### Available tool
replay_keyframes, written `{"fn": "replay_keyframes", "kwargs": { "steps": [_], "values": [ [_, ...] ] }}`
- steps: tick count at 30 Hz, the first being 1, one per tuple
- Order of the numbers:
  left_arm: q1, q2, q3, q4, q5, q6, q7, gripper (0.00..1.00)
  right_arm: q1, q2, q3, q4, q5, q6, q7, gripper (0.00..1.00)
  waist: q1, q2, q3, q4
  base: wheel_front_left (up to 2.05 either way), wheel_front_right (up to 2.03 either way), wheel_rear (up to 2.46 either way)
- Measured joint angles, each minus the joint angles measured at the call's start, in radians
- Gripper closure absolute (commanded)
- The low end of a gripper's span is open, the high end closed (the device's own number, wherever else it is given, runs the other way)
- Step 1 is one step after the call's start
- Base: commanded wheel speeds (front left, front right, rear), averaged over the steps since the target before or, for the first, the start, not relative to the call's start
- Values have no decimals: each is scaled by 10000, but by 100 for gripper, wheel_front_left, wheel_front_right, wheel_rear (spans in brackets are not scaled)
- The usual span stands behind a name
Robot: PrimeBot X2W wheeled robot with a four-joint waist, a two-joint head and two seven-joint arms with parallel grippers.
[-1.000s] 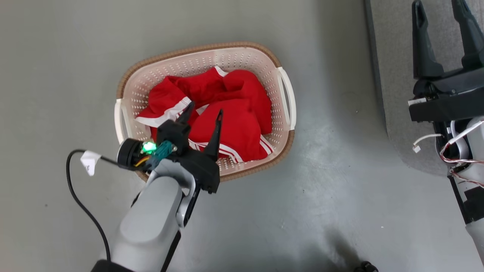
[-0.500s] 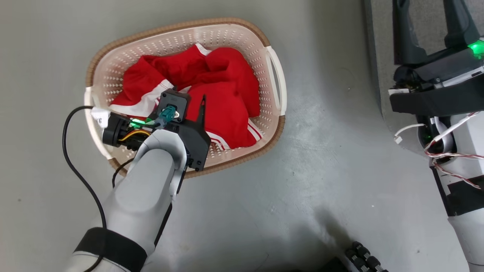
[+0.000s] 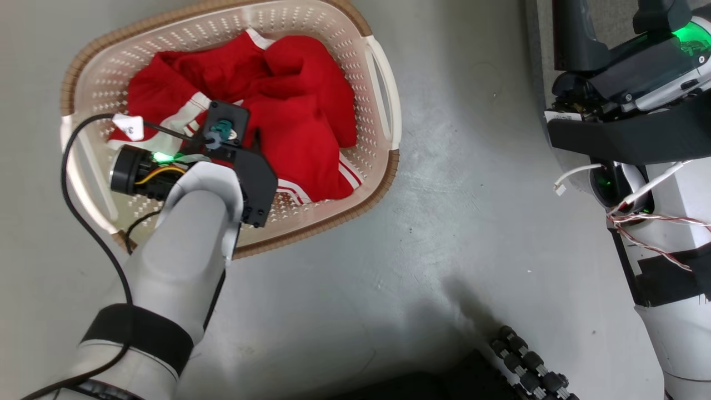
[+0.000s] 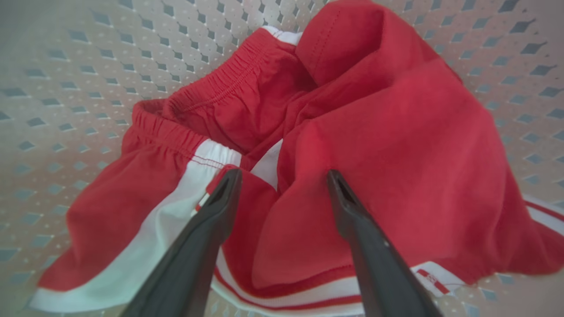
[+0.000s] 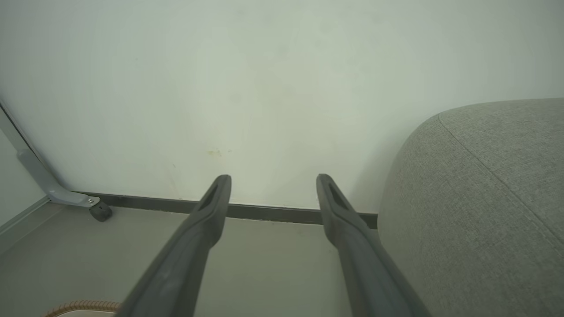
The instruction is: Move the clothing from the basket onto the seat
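The clothing (image 3: 289, 111), red with white panels and stripes, lies bunched in the cream basket (image 3: 333, 214) on the floor. In the left wrist view my left gripper (image 4: 283, 174) stands open just above the clothing (image 4: 374, 145), one fingertip over a white panel, the other over a red fold, nothing pinched between them. The basket's perforated wall (image 4: 88, 66) surrounds the heap. My left forearm (image 3: 189, 233) reaches down into the basket. My right gripper (image 5: 273, 177) is open and empty, held up beside the grey seat (image 5: 484, 198), its fingertips beyond the head view's top edge.
Grey floor (image 3: 444, 222) lies between basket and seat. A black cable (image 3: 66, 166) loops off my left wrist over the basket's left rim. Dark rollers of my base (image 3: 527, 361) sit at the bottom. A pale wall (image 5: 264, 88) and a castered leg (image 5: 99, 211) are behind.
The head camera has tipped, shifting the whole picture. My left gripper has pitched down and sunk into the basket, close over the clothing, still open. The right gripper stays open.
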Motion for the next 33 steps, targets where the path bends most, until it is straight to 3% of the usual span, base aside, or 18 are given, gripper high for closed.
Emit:
{"fn": "replay_keyframes", "kwargs": {
  "steps": [17, 22, 23, 33],
  "values": [
    [-929, 531, -182, 685, 393, 71, 514, 0, -115, 577, 115, -272, 6, 90, 0, 0, 1, 0, 853, -768, 0, 0, 0],
    [-957, 468, -255, 830, 426, -205, 512, 5, -115, 646, 67, -224, 17, 104, 2, 0, 0, 0, 987, -1021, 0, 0, 0],
    [-958, 443, -261, 851, 426, -207, 512, 100, -115, 646, 52, -188, 17, 104, 0, 0, 0, 0, 992, -1043, 0, 0, 0],
    [-902, 180, -240, 995, 297, -431, 153, 100, -114, 652, -217, 410, 17, 136, 2, 0, -1, -2, 600, -982, 0, 0, 0]
  ]
}}
